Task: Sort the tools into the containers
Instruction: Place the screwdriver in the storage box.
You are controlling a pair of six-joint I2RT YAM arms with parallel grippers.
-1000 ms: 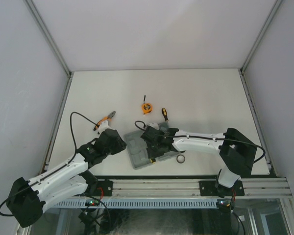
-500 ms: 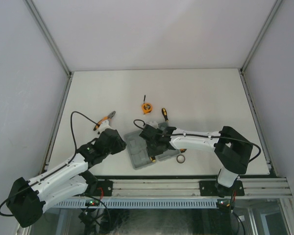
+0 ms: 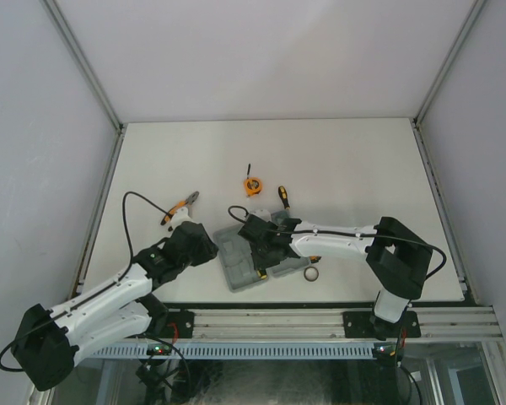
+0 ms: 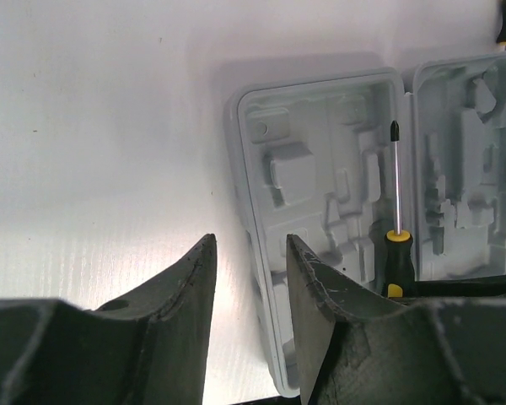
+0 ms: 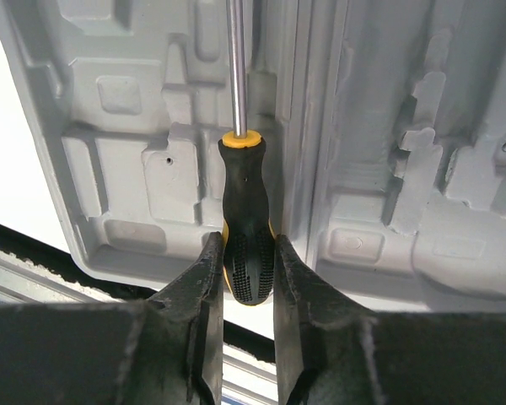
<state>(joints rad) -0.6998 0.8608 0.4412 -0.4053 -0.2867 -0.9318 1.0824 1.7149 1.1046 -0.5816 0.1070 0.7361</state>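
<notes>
Scanning from the left: pliers (image 3: 179, 208), orange handles, lie on the white table (image 3: 346, 169) just beyond the left arm. Left gripper (image 4: 250, 245) hovers at the left edge of the case (image 4: 320, 169), fingers moderately apart with nothing between them.

Case is grey plastic with rounded corners, open flat and lying near the front edge of the table. Both halves face up and show moulded recesses, with the hinge running down the middle.

Screwdriver (image 5: 247, 219) has a black handle, a yellow-orange collar and butt, and a bare steel shaft with a dark tip. It lies in the left half right beside the hinge, shaft pointing away from the arms. Right gripper (image 5: 247, 245) is clamped on the butt end of the handle, a finger touching each side.

Tape measure (image 3: 250, 185), round and orange, sits beyond the case; its face is too small to read. Second screwdriver (image 3: 282, 197) lies on the table just right of it. Dark ring (image 3: 311, 273) lies by the case's right edge, near the table's front edge.
</notes>
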